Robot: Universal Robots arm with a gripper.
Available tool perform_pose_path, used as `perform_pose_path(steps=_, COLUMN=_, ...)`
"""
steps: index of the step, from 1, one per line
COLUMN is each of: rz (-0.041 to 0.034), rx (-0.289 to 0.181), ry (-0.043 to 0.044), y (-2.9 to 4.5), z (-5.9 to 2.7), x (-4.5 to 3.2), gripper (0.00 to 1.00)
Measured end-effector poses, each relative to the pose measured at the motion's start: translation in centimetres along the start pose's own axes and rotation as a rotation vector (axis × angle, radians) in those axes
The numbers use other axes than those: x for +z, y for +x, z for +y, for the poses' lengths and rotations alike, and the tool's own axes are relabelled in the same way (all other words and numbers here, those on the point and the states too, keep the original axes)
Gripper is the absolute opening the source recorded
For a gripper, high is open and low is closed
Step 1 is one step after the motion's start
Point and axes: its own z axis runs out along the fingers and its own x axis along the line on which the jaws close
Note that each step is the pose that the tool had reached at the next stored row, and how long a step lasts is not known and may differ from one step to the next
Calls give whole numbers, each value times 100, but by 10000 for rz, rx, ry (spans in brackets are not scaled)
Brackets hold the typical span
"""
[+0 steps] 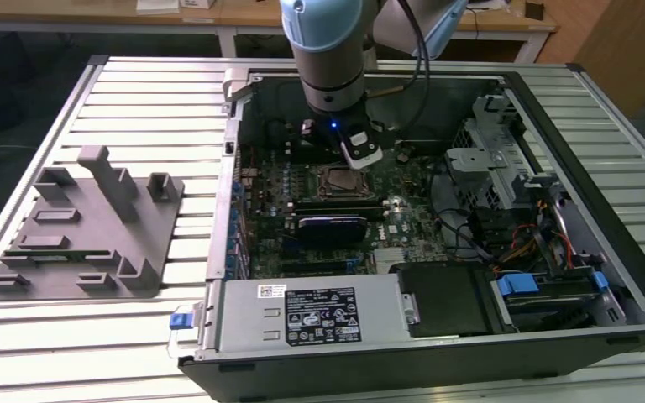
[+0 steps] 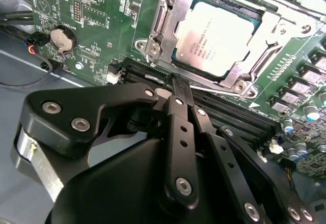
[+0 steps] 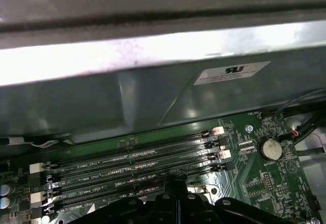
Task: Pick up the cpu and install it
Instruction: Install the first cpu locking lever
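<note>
Beside memory slots (image 2: 239,114), seated cpu (image 2: 216,40)

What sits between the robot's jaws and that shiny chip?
In the second wrist view, black memory slots and the socket's metal frame lie between the gripper and the cpu.

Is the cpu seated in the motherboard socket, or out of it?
In. In the second wrist view the cpu lies flat inside the socket's metal frame, silver top up. The gripper hangs beside it, holding nothing.

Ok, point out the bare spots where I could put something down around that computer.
Free: the slatted table behind the grey fixture block, and the strip of slats in front of it. Crowded: inside the computer case, where the arm's tool hangs over the motherboard near the cpu, with cables and drive bays beside.
</note>
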Motion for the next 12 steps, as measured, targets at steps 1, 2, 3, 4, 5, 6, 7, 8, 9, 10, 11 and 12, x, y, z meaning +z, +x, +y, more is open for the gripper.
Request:
perform_pose_path(steps=1, rz=0, rx=-1, ry=-1, y=-1, z=3, x=-3, gripper=11)
perform_pose_path(steps=2, rz=-1, rx=-1, ry=-1, y=0, z=6, x=-3, gripper=11)
perform_pose_path(steps=3, rz=0, rx=0, ry=1, y=2, z=11, x=-3, gripper=11)
perform_pose_path(steps=4, rz=0, rx=0, ry=0, y=4, z=16, x=-2, gripper=11)
perform_pose_path(steps=5, rz=-1, rx=0, ry=-1, y=6, z=21, x=-1, gripper=11)
perform_pose_path(steps=6, rz=0, rx=-1, ry=1, y=8, z=25, x=0, gripper=11)
perform_pose_path(steps=7, rz=0, rx=0, ry=1, y=9, z=28, x=0, gripper=11)
perform_pose_path(steps=8, rz=0, rx=0, ry=1, y=11, z=30, x=1, gripper=11)
perform_pose_path(steps=9, rz=0, rx=0, ry=1, y=13, z=33, x=2, gripper=11)
perform_pose_path(steps=10, rz=0, rx=-1, ry=1, y=18, z=37, x=2, gripper=11)
perform_pose_path(steps=11, rz=0, rx=0, ry=0, y=24, z=39, x=2, gripper=11)
perform_pose_path(steps=12, rz=0, rx=0, ry=0, y=32, z=40, x=1, gripper=11)
